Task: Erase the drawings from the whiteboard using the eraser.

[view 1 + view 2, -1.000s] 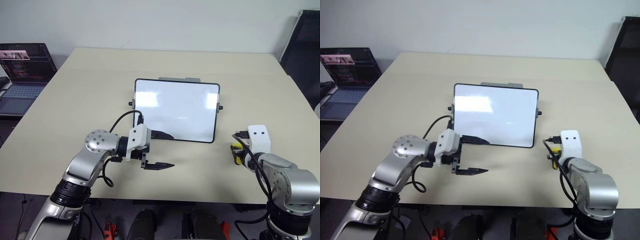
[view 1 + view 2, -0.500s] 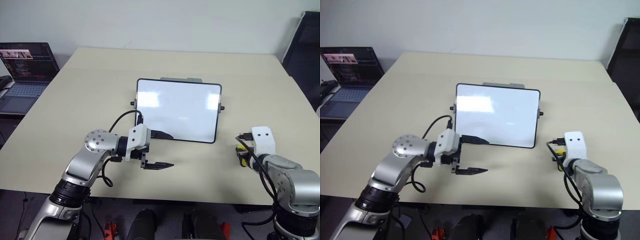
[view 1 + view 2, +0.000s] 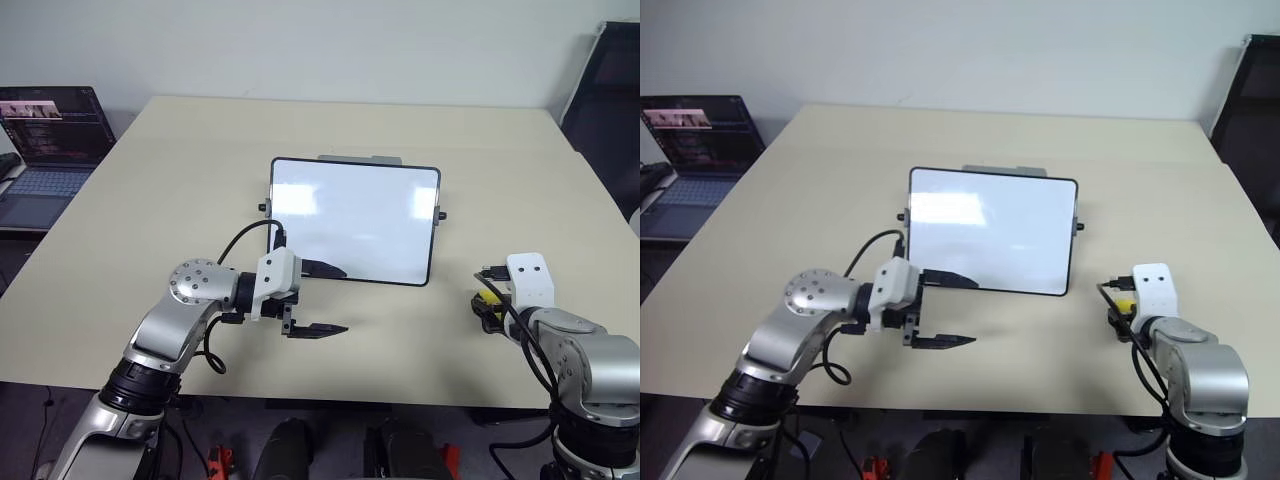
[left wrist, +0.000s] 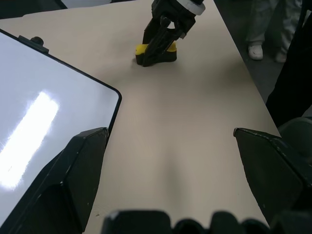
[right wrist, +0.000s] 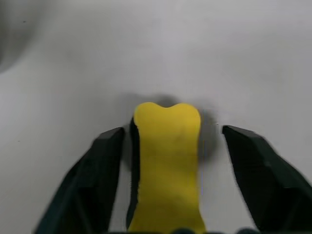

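The whiteboard [image 3: 352,218] lies mid-table, its face plain white with glare. The drawings are out of view. Just off the board's near left corner, my left gripper [image 3: 345,300] is open and holds nothing, its fingers [image 4: 73,190] pointing right. The eraser [image 5: 165,161], a small yellow block, rests on the table to the right of the board, also visible as the eraser [image 3: 487,298]. My right gripper [image 3: 488,310] is open around it, one finger on each side, with a clear gap on one side.
An open laptop [image 3: 45,130] stands beyond the table's left edge. A dark panel [image 3: 610,90] stands at the back right. A grey stand [image 3: 358,158] pokes out behind the board. A person's legs [image 4: 263,29] show past the table's near edge.
My right gripper has opened and let go of the eraser, after shifting slightly right with it. The left arm has kept still.
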